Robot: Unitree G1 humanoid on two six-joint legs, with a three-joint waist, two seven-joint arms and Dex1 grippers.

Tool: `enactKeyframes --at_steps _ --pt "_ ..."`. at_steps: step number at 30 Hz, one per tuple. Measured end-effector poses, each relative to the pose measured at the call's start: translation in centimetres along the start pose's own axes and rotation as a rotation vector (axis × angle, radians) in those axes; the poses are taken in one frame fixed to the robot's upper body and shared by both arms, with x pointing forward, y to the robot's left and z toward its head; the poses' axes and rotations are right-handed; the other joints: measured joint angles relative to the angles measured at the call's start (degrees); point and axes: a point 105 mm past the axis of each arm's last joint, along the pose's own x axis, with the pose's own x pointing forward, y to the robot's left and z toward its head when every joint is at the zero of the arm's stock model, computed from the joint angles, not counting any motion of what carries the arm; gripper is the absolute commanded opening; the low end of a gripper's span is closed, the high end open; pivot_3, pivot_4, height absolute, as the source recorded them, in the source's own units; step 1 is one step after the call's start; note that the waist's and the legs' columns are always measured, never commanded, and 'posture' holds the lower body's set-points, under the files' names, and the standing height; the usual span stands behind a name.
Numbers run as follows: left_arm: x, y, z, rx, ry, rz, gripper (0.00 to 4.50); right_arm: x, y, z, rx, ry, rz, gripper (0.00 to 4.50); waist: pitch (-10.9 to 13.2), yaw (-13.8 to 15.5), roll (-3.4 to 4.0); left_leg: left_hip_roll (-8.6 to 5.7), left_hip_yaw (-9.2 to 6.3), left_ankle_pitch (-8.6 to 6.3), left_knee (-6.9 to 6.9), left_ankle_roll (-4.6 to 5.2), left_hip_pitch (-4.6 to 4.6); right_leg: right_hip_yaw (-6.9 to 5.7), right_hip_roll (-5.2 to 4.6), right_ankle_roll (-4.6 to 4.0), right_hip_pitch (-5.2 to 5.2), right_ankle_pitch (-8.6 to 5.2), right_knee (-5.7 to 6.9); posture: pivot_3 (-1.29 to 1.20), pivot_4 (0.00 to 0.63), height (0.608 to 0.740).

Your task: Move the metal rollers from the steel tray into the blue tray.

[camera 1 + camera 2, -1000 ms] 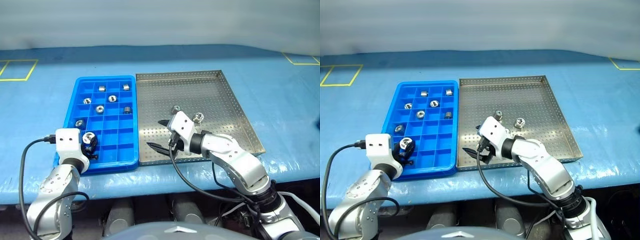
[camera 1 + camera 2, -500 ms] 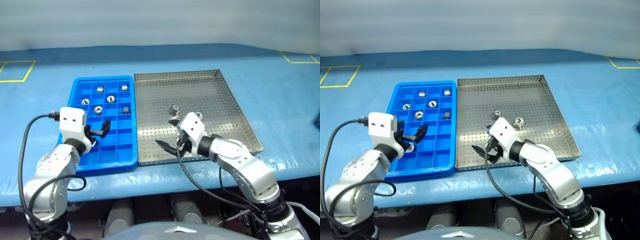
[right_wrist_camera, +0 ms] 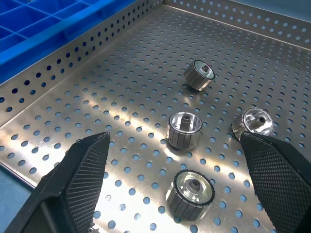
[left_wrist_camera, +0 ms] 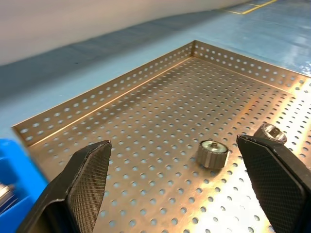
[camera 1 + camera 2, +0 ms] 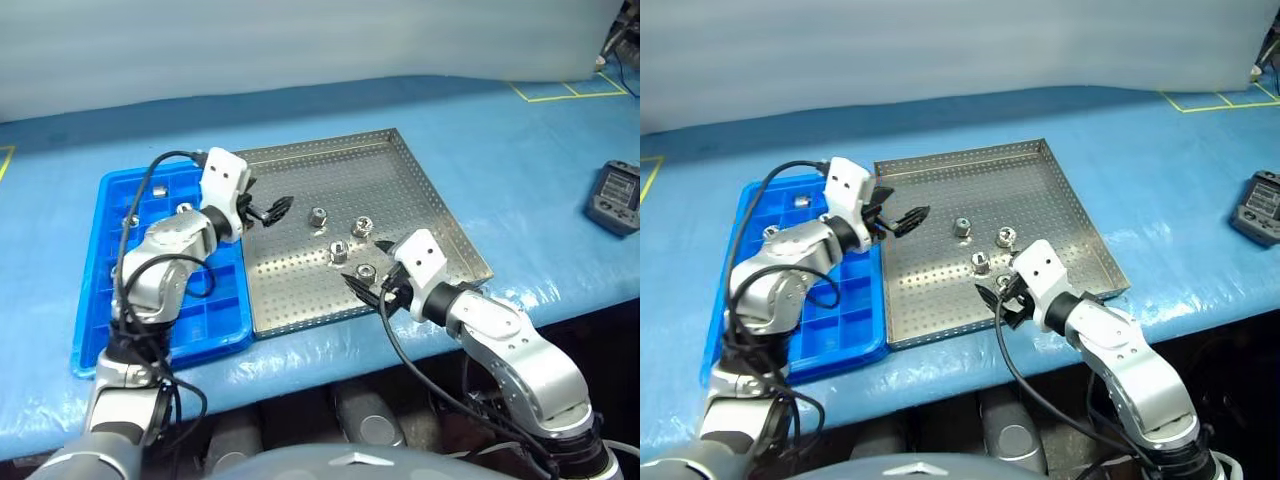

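Remaining in the steel tray (image 5: 300, 290) are four metal rollers (image 3: 184, 128); some already sit in the blue tray (image 5: 90, 340). Both the left gripper (image 5: 270, 210) and right gripper (image 5: 368, 285) hang spread wide, empty.

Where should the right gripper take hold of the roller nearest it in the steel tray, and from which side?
Probably across its ribbed round wall. That roller stands on end with its hole facing up, so the open right gripper could come down from above, one finger on each side. The other rollers stand apart from it on the steel tray, leaving room for the fingers.
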Motion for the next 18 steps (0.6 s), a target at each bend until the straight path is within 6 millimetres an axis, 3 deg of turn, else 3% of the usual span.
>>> enactKeyframes --at_steps 4,11,18 --pt "1.7 0.4 -0.7 -0.016 0.024 0.008 4.49 -0.2 -0.1 -0.3 0.012 0.015 -0.017 4.50 0.0 -1.7 0.00 -0.01 0.00 0.00 0.00 0.00 -0.02 0.02 -0.01 0.02 -0.01 0.01 0.00 -0.31 0.150 0.740" --pt "4.1 0.4 -0.1 -0.028 0.010 0.002 4.49 -0.2 -0.1 -0.2 0.013 0.008 -0.026 4.50 0.0 -3.1 0.00 -0.02 0.00 0.00 -0.06 0.00 -0.02 0.03 -0.01 0.04 -0.01 0.01 -0.02 -0.31 0.150 0.740" --pt "5.9 0.5 -2.1 -0.019 0.094 0.003 4.49 0.0 0.0 0.1 0.010 -0.004 -0.023 4.50 0.0 -3.8 0.00 -0.03 0.00 0.00 -0.10 0.00 -0.02 0.04 0.00 0.04 -0.03 0.00 -0.03 -0.33 0.150 0.740"
